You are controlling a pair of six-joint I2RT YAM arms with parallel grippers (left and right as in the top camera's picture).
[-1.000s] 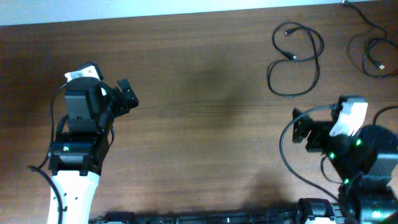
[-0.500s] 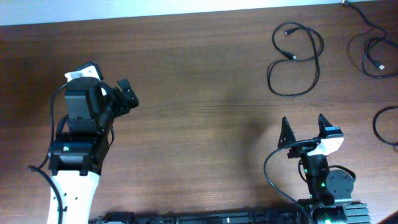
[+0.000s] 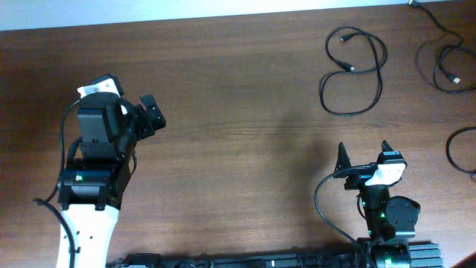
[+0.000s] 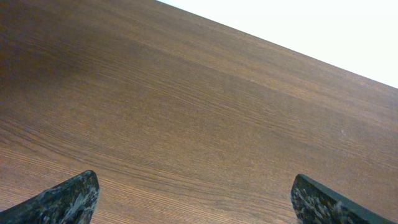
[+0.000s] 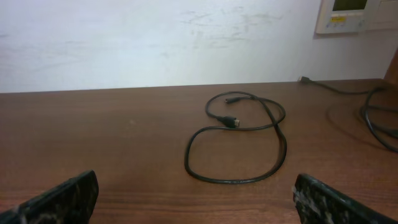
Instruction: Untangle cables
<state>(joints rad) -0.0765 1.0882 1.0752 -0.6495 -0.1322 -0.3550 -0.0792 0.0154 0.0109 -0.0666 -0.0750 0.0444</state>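
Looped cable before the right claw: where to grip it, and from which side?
Best bet: grip the cable at its near arc, a single strand lying flat, clear of the crossing. Bring the right claw down from above, jaws across the strand.

A dark brown wood-grain tabletop fills nearly the whole overhead view, its grain running from the left edge to the right edge. A narrow whitish strip lies beyond the far edge. In the right wrist view a faintly scuffed white painted wall rises behind that far edge. A cream rectangular wall panel with a small display window is mounted on it, above the right end of the far edge.
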